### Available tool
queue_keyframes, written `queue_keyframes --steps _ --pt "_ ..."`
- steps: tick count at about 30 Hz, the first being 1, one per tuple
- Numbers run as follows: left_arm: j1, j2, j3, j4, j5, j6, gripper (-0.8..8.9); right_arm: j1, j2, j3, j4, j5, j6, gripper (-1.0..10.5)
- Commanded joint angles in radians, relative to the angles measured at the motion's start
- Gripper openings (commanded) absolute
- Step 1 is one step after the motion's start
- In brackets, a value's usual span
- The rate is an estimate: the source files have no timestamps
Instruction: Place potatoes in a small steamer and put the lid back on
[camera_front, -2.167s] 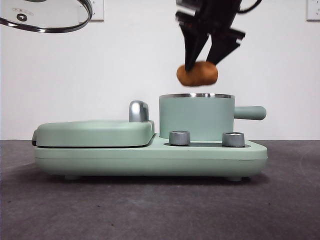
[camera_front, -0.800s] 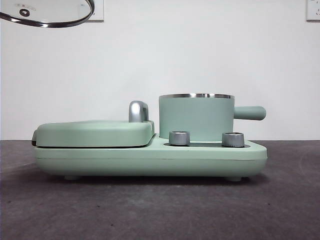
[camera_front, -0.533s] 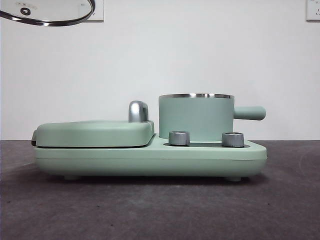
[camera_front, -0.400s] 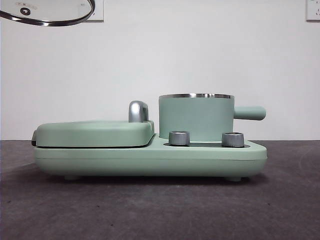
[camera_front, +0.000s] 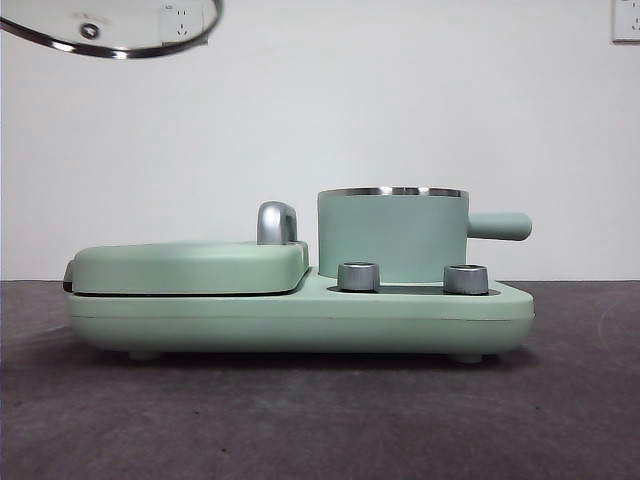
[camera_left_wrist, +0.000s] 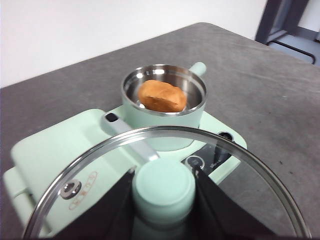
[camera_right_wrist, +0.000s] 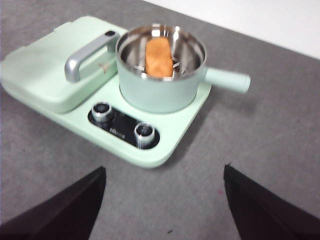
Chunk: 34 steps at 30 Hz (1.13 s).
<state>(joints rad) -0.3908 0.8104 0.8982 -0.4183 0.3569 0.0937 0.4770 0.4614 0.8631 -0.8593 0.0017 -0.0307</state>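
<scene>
The orange-brown potato (camera_left_wrist: 161, 96) lies inside the mint-green small steamer (camera_left_wrist: 165, 125); it also shows in the right wrist view (camera_right_wrist: 158, 56), in the steamer (camera_right_wrist: 160, 92). In the front view the steamer (camera_front: 392, 235) hides the potato. My left gripper (camera_left_wrist: 164, 176) is shut on the green knob of the glass lid (camera_left_wrist: 245, 175) and holds it high, up and to the left of the steamer; the lid (camera_front: 125, 45) shows at the front view's top left. My right gripper (camera_right_wrist: 165, 197) is open and empty, raised well back from the appliance.
The steamer stands on a mint-green appliance base (camera_front: 300, 320) with two metal knobs (camera_front: 359, 276) (camera_front: 466, 279). A flat griddle cover (camera_front: 190, 265) with a chrome handle (camera_front: 277, 222) lies left of the steamer. The steamer's stubby handle (camera_front: 500, 225) points right. The table is dark grey.
2.7 s ago a gripper held the potato above the steamer; it has since let go and left the front view. In the last half second the lid moved a little to the right.
</scene>
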Motion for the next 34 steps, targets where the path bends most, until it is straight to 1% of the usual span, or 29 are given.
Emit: queue_keyframes --steps 1,5,8,13,16,20,27,34 --pt "-0.016 0.042 0.013 0.088 0.013 -0.02 0.14 0.006 -0.04 -0.031 0.001 0.003 0.033 3.6" --pt "-0.045 0.131 0.015 0.212 0.014 -0.025 0.14 0.006 -0.069 -0.066 -0.018 0.002 0.058 3.6" --pt "-0.068 0.22 0.026 0.307 0.016 -0.025 0.14 0.006 -0.071 -0.076 -0.024 0.0 0.058 3.6" --pt "-0.11 0.389 0.049 0.507 0.019 -0.025 0.14 0.006 -0.071 -0.077 -0.024 -0.001 0.057 3.6" --pt "-0.129 0.489 0.081 0.591 0.019 -0.024 0.14 0.006 -0.071 -0.077 -0.023 0.0 0.057 3.6" --pt "-0.148 0.624 0.171 0.605 0.019 -0.02 0.14 0.006 -0.071 -0.077 -0.024 -0.001 0.057 3.6" --pt "-0.172 0.839 0.379 0.591 0.019 0.026 0.14 0.006 -0.071 -0.077 -0.024 0.0 0.057 3.6" --pt "-0.183 0.992 0.542 0.591 0.019 0.073 0.14 0.006 -0.071 -0.077 -0.024 0.0 0.057 3.6"
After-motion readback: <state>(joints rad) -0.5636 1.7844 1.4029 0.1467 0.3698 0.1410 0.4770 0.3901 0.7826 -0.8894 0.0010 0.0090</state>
